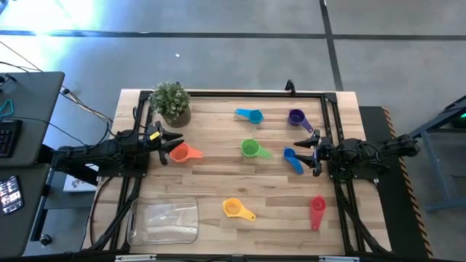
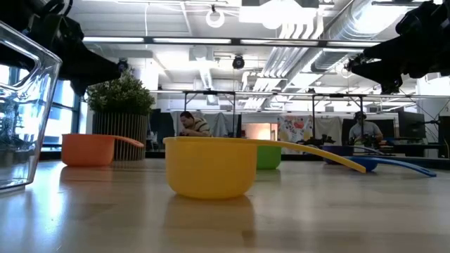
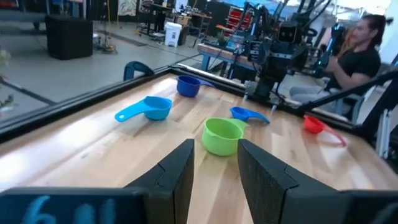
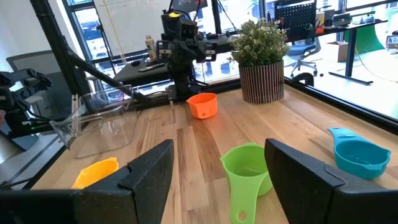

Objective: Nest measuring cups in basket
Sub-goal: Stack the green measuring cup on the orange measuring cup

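Both arms reach out well above the table from opposite sides. The left gripper (image 1: 169, 138) hangs with fingers apart, just beside the orange cup (image 1: 182, 153). The right gripper (image 1: 306, 145) is also spread, empty, near the dark blue cup (image 1: 293, 159), whose handle runs toward the front edge. The green cup (image 1: 250, 148) lies between them, handle toward the right arm. The basket (image 1: 163, 221) sits at the front left corner.

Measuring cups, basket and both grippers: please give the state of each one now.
orange cup: upright on table
green cup: upright, loose
yellow cup: upright, loose
red cup: on table
basket: empty
left gripper: open, beside orange cup
right gripper: open, above dark blue cup
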